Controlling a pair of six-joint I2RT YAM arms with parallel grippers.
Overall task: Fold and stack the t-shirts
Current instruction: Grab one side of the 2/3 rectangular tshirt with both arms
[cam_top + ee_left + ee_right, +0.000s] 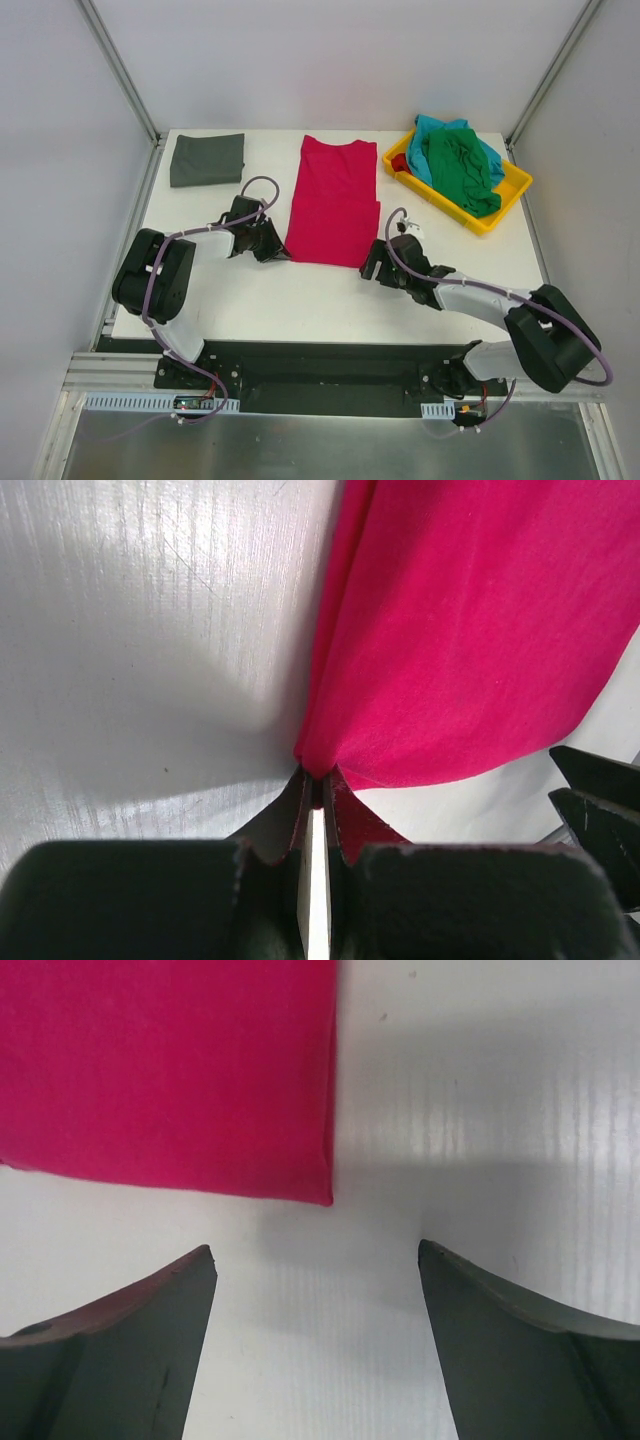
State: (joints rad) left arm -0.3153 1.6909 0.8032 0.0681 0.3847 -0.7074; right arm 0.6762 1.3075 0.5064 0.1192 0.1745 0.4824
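The left claw (316, 780) is pinching the near left corner of the red t-shirt (335, 200), which is lying flat in the middle of the desk (300, 300). The right claw (315, 1250) is hovering wide open just short of its near right corner.

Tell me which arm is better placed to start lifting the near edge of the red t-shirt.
Left. The left gripper is shut on a near corner of the red t-shirt; the right gripper is open, just short of the cloth.
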